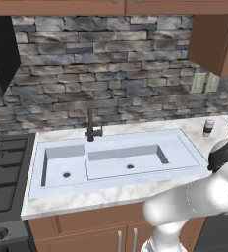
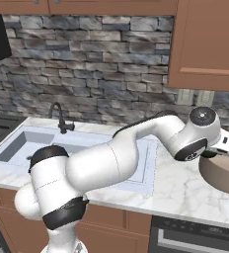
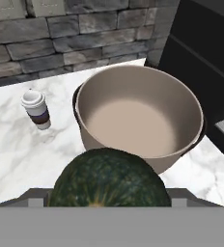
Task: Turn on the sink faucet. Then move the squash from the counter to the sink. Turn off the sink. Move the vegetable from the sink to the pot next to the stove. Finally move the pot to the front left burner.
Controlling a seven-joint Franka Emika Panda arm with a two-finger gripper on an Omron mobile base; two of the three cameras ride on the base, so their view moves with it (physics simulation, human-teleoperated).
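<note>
The squash [image 3: 109, 178], a dark green mottled ball, sits low in the hand view right at the fingers, which it partly hides. My gripper [image 2: 226, 148] is shut on it, held above the white marble counter [image 2: 185, 188]. Just beyond the squash stands the pot [image 3: 92, 140], brownish-grey, with nothing in its pale inside; its edge also shows as the pot [image 2: 225, 173] at the right of the right base view. The dark sink faucet [image 1: 91, 127] stands behind the pale double sink [image 1: 185, 147], far to the left of the hand. The black stove [image 1: 3, 172] lies left of the sink.
A small white cup with a dark band [image 3: 36, 110] stands on the counter left of the pot, also seen as the cup [image 1: 209, 127]. A black appliance [image 3: 201, 62] stands close on the pot's right. The stone wall with outlets [image 3: 32, 7] runs behind.
</note>
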